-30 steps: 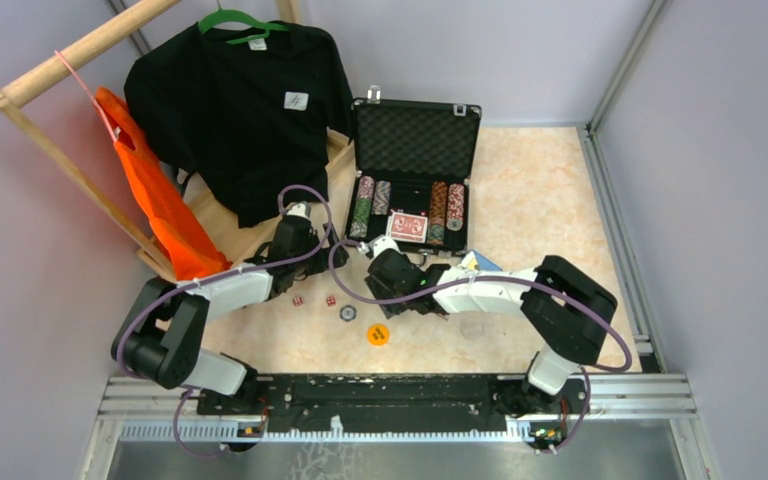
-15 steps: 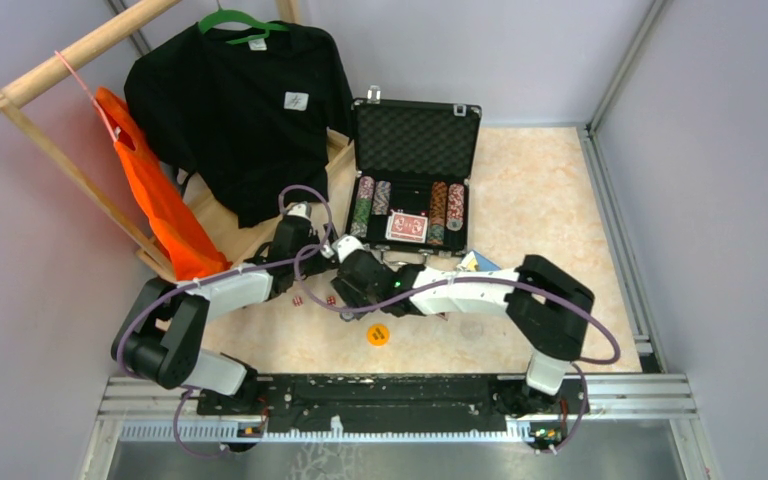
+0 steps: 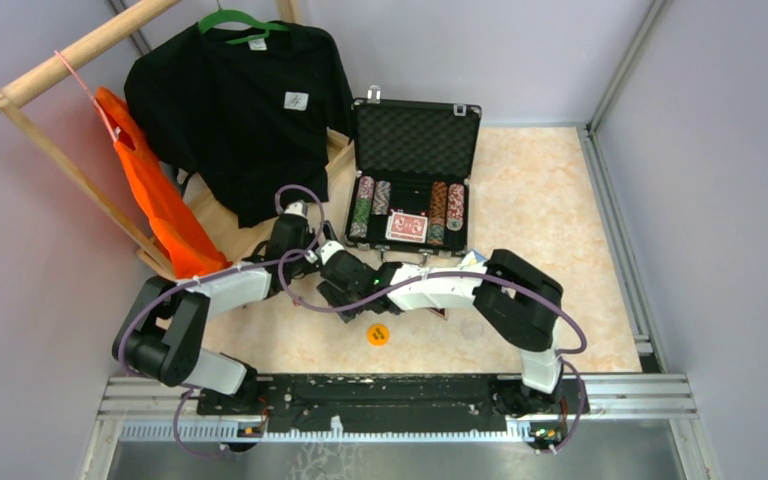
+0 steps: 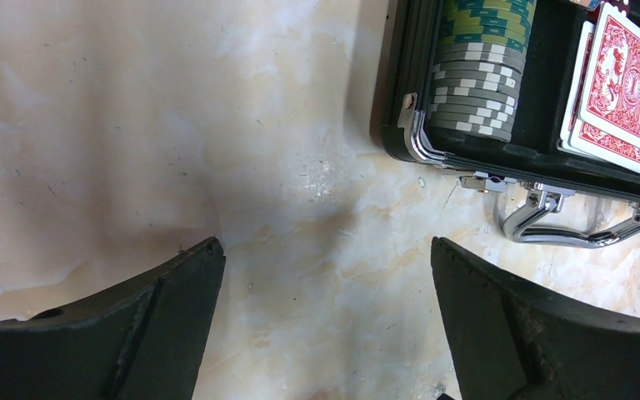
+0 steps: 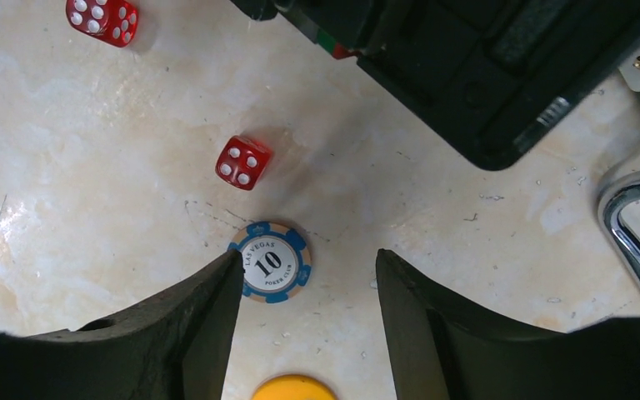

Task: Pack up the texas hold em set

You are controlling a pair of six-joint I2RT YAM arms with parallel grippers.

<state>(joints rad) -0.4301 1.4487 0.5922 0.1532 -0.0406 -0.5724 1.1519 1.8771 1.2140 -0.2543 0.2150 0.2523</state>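
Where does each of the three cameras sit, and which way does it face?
Top external: above and behind the bases, looking down at the table; left arm, right arm and the open case show.
Left wrist: on the left arm, facing down at the case's front corner; the open left gripper shows.
Right wrist: on the right arm, facing down at a blue chip and red dice; the open right gripper shows.
Shared: both wrist views catch the case's silver handle.
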